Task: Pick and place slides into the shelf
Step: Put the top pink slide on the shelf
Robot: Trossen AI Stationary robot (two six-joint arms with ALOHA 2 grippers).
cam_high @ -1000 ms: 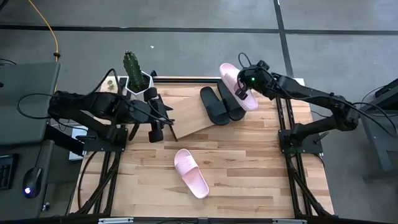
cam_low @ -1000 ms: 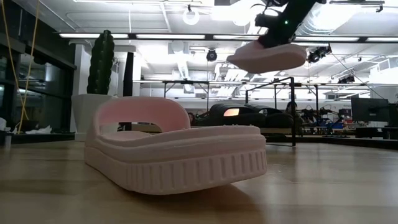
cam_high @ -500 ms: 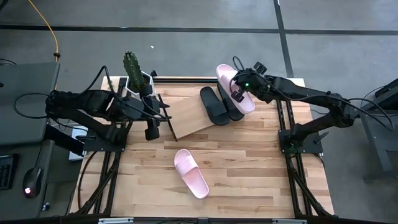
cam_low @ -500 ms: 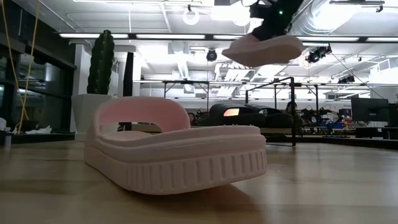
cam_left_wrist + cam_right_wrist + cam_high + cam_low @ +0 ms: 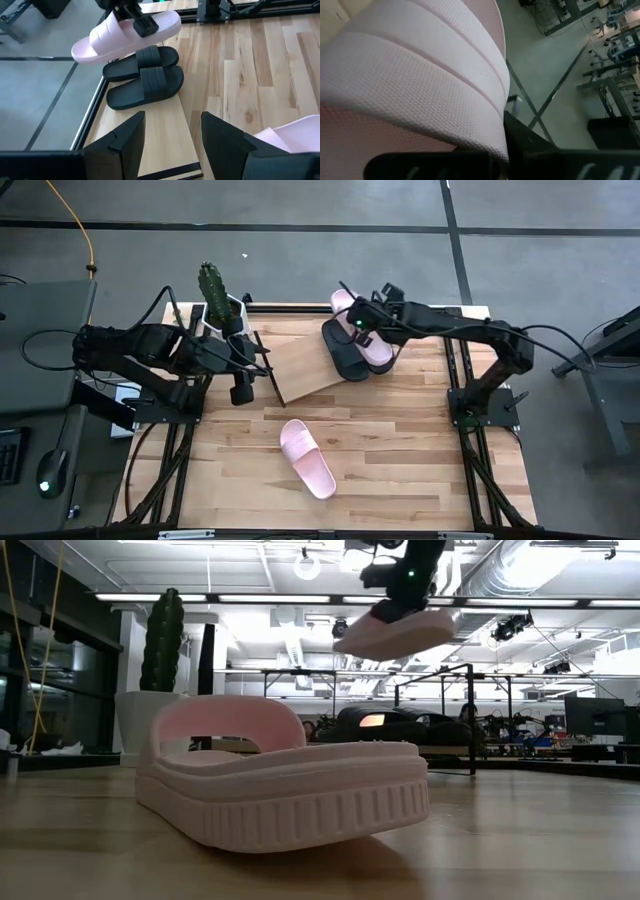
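Above shelf's right end: R gripper (image 5: 358, 326) was clamped on a pink slide (image 5: 372, 340), held in the air over the two black slides (image 5: 352, 348).
Shelf (image 5: 305, 365): slanted wood board at table's back centre; black pair lay side by side on its right part.
2nd pink slide (image 5: 307, 458): flat on tabletop (image 5: 400, 450), front centre, well apart from shelf.
L gripper (image 5: 172, 132): fingers apart, nothing between them, near shelf's left end.
Cactus (image 5: 212, 288): in pot at back-left corner.

A potted cactus (image 5: 212, 288) stands at my table's (image 5: 400, 450) far left corner. A yellow cable (image 5: 82, 225) trails across the grey floor beyond.
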